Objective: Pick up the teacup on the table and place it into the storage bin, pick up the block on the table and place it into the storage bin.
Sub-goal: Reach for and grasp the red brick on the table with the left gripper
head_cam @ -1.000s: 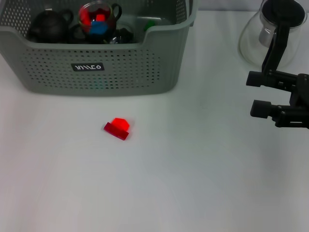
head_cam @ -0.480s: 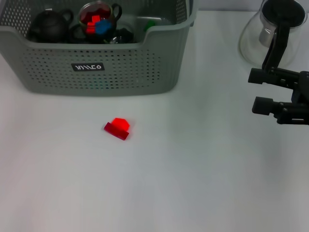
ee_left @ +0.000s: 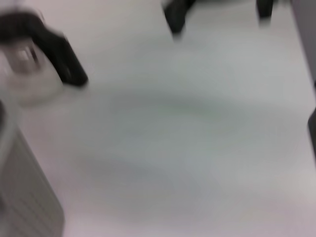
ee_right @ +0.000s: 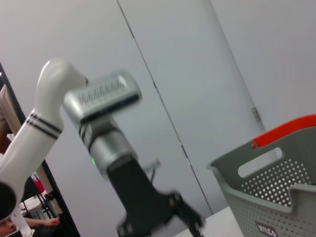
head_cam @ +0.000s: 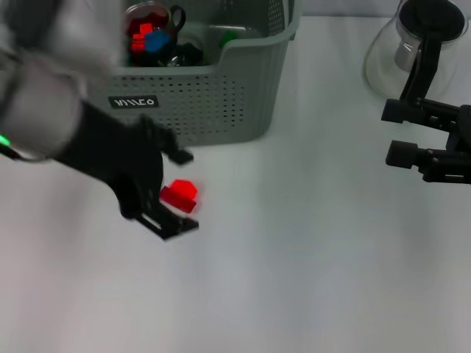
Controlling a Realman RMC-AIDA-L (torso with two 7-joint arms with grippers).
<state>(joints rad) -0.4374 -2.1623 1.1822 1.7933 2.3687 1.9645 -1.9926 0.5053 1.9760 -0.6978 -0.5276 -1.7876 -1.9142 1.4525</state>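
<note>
Two grippers show in the head view, and only the left gripper (head_cam: 173,193) is at work; it hangs well above the bench (head_cam: 309,279) just in front of the storage bin (head_cam: 221,110), its fingers spread wide, seen one on either side of the red block (head_cam: 179,194), which lies on the bench below them, not yet clamped. My worry is the approach: the arm is blurred with motion, so if it is coming in fast, a finger could clip the small block and knock it away, or close on a corner and squirt it out; the block looks flat and light, so a shallow pinch may drop it on the lift. The storage bin stands near behind, and its dipped front rim could catch the wrist when the block is carried over. Inside the storage bin a glass teacup (head_cam: 149,26) already sits with red and blue pieces in it; a careless drop might strike it. Farther right a glass pot (head_cam: 412,51) stands at the far edge; the right gripper (head_cam: 397,132) is parked just in front of it, fingers apart and empty, well clear of the block.
</note>
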